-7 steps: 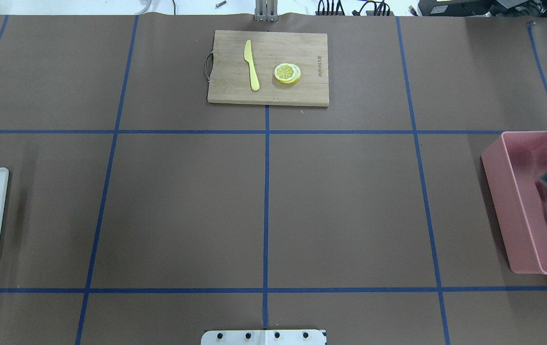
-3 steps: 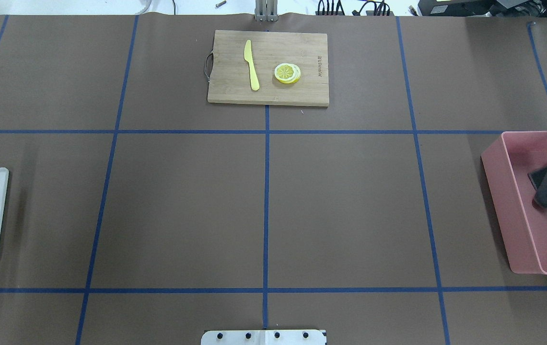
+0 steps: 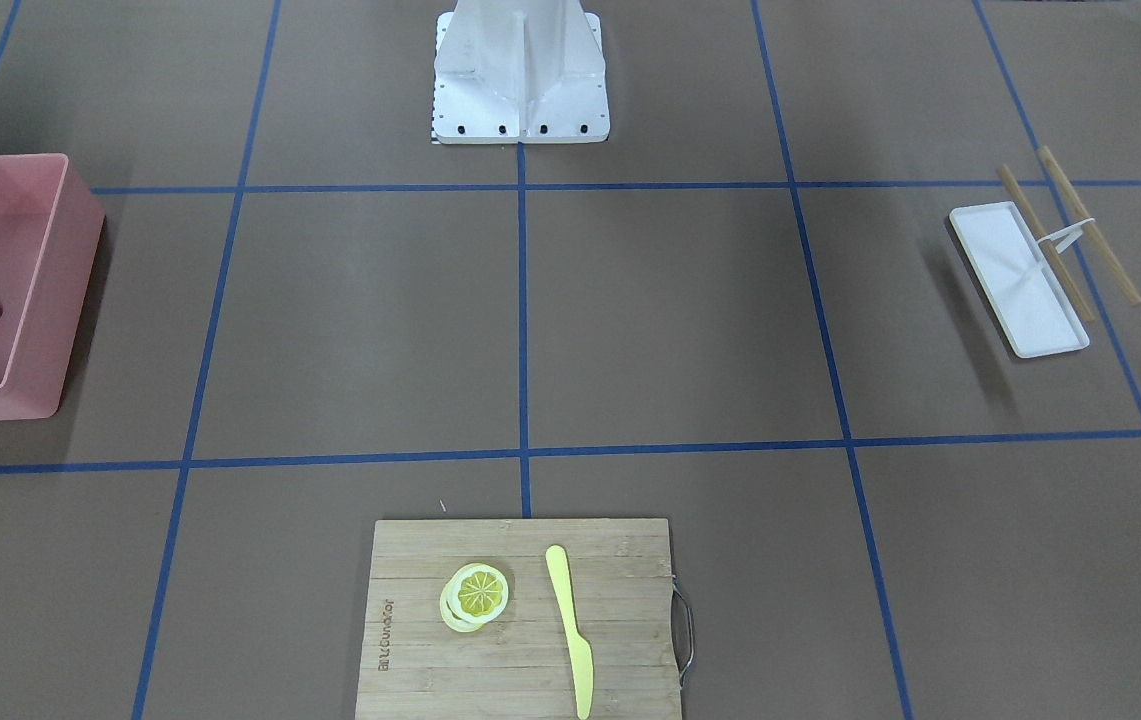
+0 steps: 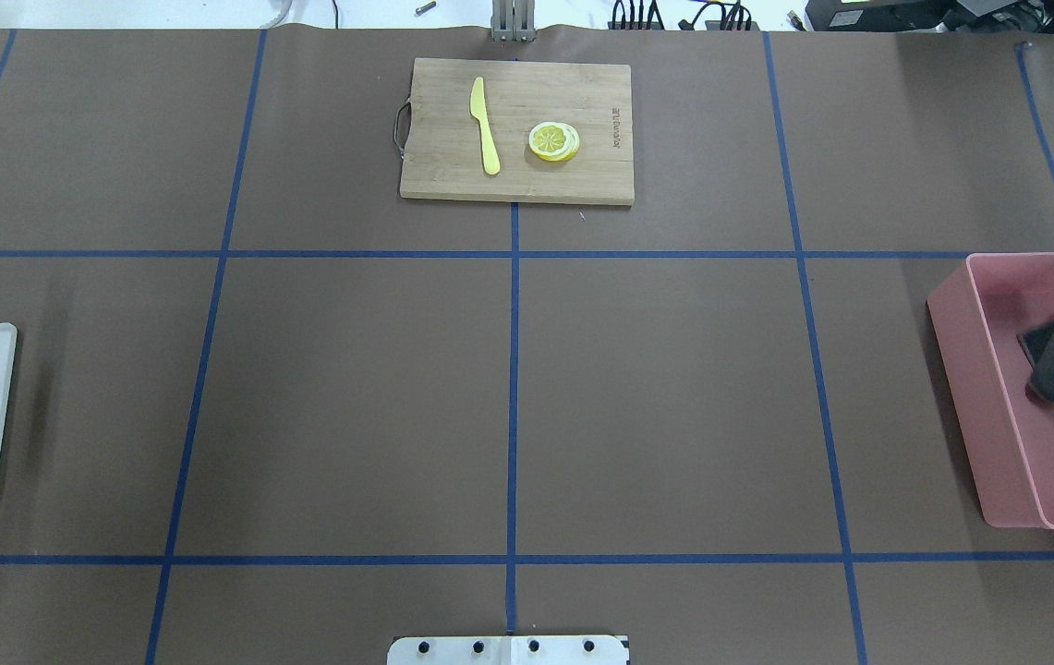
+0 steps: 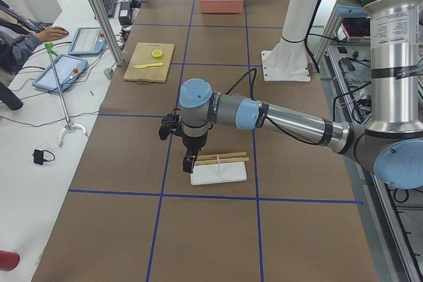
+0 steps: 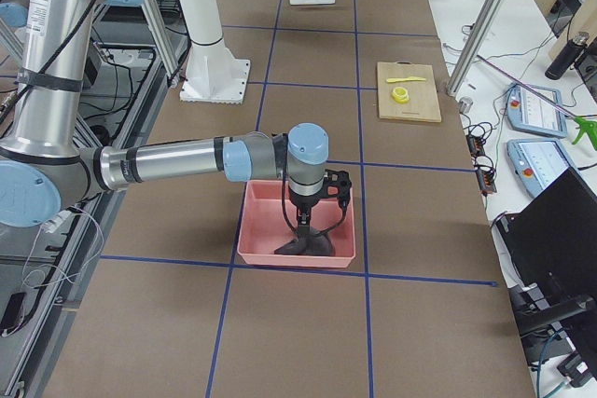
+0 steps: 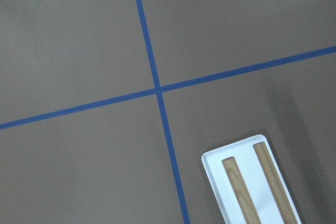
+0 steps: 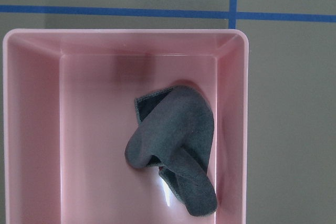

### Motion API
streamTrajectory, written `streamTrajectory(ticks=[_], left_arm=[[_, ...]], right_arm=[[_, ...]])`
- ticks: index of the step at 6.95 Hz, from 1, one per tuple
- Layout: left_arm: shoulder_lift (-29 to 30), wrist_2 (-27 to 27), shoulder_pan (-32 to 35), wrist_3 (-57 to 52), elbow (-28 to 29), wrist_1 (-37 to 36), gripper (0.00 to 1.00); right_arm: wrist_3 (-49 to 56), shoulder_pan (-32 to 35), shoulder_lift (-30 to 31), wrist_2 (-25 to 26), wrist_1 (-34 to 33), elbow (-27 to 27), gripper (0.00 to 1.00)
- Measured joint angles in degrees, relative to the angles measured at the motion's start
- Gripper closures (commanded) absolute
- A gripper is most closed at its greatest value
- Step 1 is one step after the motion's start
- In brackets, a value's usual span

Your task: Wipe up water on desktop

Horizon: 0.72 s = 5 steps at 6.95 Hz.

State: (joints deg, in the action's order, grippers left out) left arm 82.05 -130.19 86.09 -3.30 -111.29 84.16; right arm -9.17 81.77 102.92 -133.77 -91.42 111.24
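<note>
**Cloth in the bin, right jaws directly above**

The grey cloth [image 8: 176, 145] lay crumpled in the pink bin [image 8: 31, 129]. The bin sat at the right edge of the table [image 4: 656, 397], about midway along it. The right arm [image 6: 168, 163] reached over the bin with the right jaws pointing down, straight above the cloth. Only the side view showed them, so I could not tell whether they were wide or narrow, but they were clear of the fabric.

The cloth's long axis ran diagonally across the bin floor, and it lay closer to one side wall than to the other. The bin walls were the only obstacle. A plain vertical drop looked clear, by my judgement.

The left arm [image 5: 284, 120] hung near the white tray [image 3: 1018, 280], which had two wooden sticks [image 3: 1090, 225] across it. That was at the table's left edge, well apart from the cloth. The left jaws' state could not be told either. The right arm was plainly the nearer one.

A bamboo cutting board [image 4: 517, 129] sat at the middle of the far edge, carrying a yellow knife [image 4: 486, 125] and lemon slices [image 4: 553, 141]. I could make out no wet patch on the table in any view.
</note>
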Motion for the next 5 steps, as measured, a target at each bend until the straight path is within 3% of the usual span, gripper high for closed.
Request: streamTrajectory(ticks=[5], left_arm=[[-2.8, -2.6, 0.8, -1.8, 3.6, 1.3, 0.02]], right_arm=[[2.0, 0.0, 0.2, 0.8, 0.0, -1.4, 0.00]])
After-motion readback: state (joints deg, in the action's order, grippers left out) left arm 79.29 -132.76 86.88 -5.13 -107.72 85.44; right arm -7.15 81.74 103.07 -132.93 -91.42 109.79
